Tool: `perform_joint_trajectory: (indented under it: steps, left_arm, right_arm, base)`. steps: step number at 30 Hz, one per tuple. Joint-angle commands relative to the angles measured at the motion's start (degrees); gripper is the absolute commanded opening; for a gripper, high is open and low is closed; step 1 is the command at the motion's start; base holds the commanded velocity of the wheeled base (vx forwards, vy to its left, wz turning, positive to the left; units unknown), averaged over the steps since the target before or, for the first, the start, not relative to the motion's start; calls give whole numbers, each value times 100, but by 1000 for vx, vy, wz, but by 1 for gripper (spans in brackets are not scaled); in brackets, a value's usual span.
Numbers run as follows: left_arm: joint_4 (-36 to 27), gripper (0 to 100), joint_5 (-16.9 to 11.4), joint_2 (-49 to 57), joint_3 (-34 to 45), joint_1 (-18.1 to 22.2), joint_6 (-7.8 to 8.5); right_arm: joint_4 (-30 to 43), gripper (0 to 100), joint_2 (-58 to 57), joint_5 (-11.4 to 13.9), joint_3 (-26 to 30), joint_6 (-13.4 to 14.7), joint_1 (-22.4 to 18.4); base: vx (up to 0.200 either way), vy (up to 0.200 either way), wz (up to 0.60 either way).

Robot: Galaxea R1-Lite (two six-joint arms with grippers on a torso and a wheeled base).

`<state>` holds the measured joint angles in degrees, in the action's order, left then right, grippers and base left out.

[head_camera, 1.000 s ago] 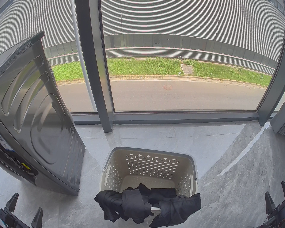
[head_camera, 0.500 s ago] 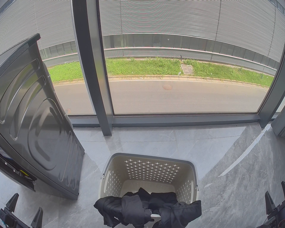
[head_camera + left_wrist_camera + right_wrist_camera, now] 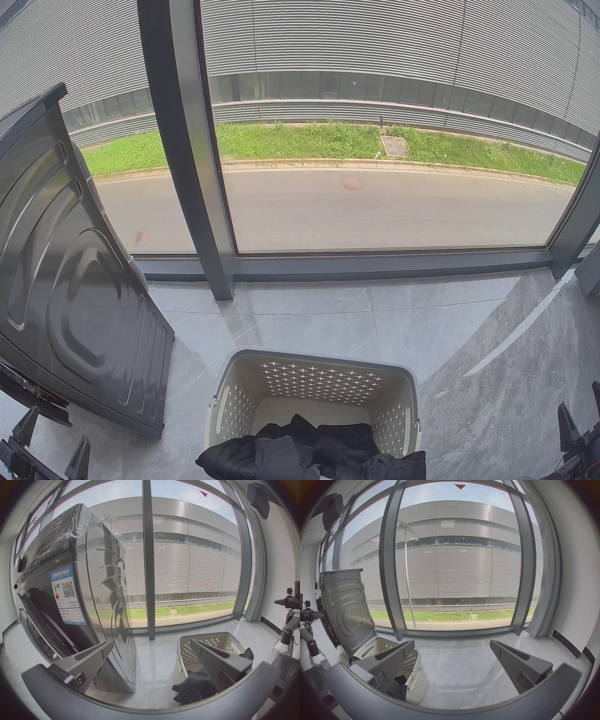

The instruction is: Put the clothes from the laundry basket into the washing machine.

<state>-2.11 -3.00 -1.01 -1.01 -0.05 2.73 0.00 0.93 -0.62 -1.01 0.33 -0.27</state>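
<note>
Here's the laundry basket (image 3: pixel 315 380), sitting on the pale grey marble-look floor (image 3: pixel 375 312), a rounded rectangular tub of cream plastic with a grey rim, its walls punched all over with small star-shaped holes. And the clothes (image 3: pixel 312 451) are right there in it: black, soft, crumpled fabric bunched at the near end, with folds spilling over the near rim and hanging down the outside wall, as the left wrist view shows plainly. Off to the robot's left stands the washing machine (image 3: pixel 81 300), near the basket but not touching it, a tall dark grey metal box whose side panel is pressed with curved ribs and a big rounded recess; from the left wrist view you can catch a label stuck on its front and crinkled clear film over its top. Down low on the left, the left gripper (image 3: pixel 150 644) hangs with its two dark, wedge-shaped fingers spread wide, the inner pads ridged, nothing between them. Over on the right, the right gripper (image 3: pixel 451 644) matches it: fingers parted, hands free, well apart from the basket. Behind it all, a thick grey window post (image 3: pixel 187 156) rises from the floor between tall glass panes.
</note>
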Motion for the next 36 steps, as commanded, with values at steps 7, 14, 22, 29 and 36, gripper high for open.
perform_joint_trajectory:
  steps: [7, 14, 22, 29, 36]
  left_arm:
    - [0, 100, 1, 101, 101, -4, -1]
    - [0, 100, 1, 101, 101, -4, -1]
    - [0, 100, 1, 101, 101, -4, -1]
    - [0, 100, 1, 101, 101, 5, -1]
    - [0, 100, 1, 101, 101, 5, -9]
  right_arm:
    - [0, 100, -93, 1, 101, 2, 0]
    - [0, 100, -93, 1, 101, 2, -8]
    - [0, 100, -93, 1, 101, 2, 0]
    - [0, 100, -93, 1, 101, 2, -8]
    - [0, 100, -93, 1, 101, 2, 0]
  base:
    - [0, 0, 0]
    - [0, 0, 0]
    - [0, 0, 0]
    - [0, 0, 0]
    - [-57, 0, 0]
